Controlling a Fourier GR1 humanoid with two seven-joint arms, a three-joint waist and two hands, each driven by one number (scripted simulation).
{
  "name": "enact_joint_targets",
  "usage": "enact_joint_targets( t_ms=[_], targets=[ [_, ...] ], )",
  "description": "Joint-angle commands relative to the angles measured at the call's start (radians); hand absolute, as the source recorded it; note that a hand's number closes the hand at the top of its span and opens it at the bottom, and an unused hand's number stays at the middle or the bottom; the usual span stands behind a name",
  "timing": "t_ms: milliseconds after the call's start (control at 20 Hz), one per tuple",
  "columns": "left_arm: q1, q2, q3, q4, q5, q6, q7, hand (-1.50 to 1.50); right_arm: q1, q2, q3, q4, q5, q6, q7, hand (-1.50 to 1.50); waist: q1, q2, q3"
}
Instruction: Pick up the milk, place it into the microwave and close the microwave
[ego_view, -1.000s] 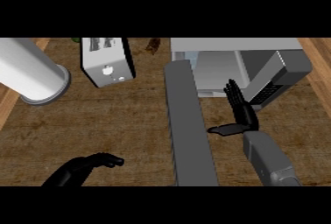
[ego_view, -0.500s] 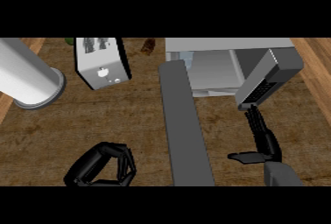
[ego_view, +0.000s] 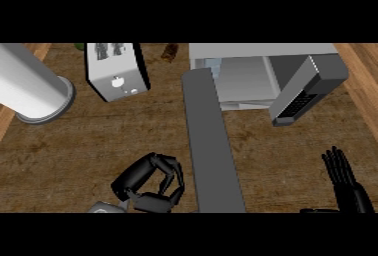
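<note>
One microwave (ego_view: 251, 80) stands at the far side of the wooden counter (ego_view: 96, 135), its door (ego_view: 306, 90) swung open toward the near edge and its pale inside showing. The milk cannot be made out for certain; a small bluish patch at the left of the microwave's opening may be part of it, but that cannot be told.

The door, a long grey bar (ego_view: 210, 145), runs from the microwave's front left corner down to the near edge, splitting the counter in two. Left of the microwave stands one white toaster (ego_view: 114, 70), and farther left one tall white cylinder (ego_view: 33, 85) near the counter's left edge. A small brown thing (ego_view: 170, 50) lies between the toaster and the microwave.

There are two hands. The left hand (ego_view: 151, 182) is below the toaster, just left of the bar, its fingers curled in and holding nothing. The right hand (ego_view: 343, 177) is below the microwave's control panel, well apart from it, fingers straight and released. Bare counter lies between that hand and the door.
</note>
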Motion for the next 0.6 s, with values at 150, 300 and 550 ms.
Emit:
enact_joint_targets(
  t_ms=[150, 300, 550],
  targets=[
    [-0.070, 0.000, -0.218, 0.168, 0.042, 0.186, -0.076, 1.50, 0.197, -0.072, -0.020, -0.302, -0.155, 0.194, 0.037, -1.50, 0.012, 0.006, 0.001],
    [-0.148, 0.000, -0.351, 0.204, 0.114, 0.268, -0.009, 1.50, 0.248, -0.051, 0.027, -0.408, -0.171, 0.203, 0.043, -1.50, -0.007, 0.007, 0.001],
    [-0.191, 0.000, -0.485, 0.267, 0.219, 0.401, 0.020, 1.50, 0.341, -0.062, 0.079, -0.572, -0.273, 0.293, 0.104, -1.50, -0.026, 0.009, 0.000]
  ],
)
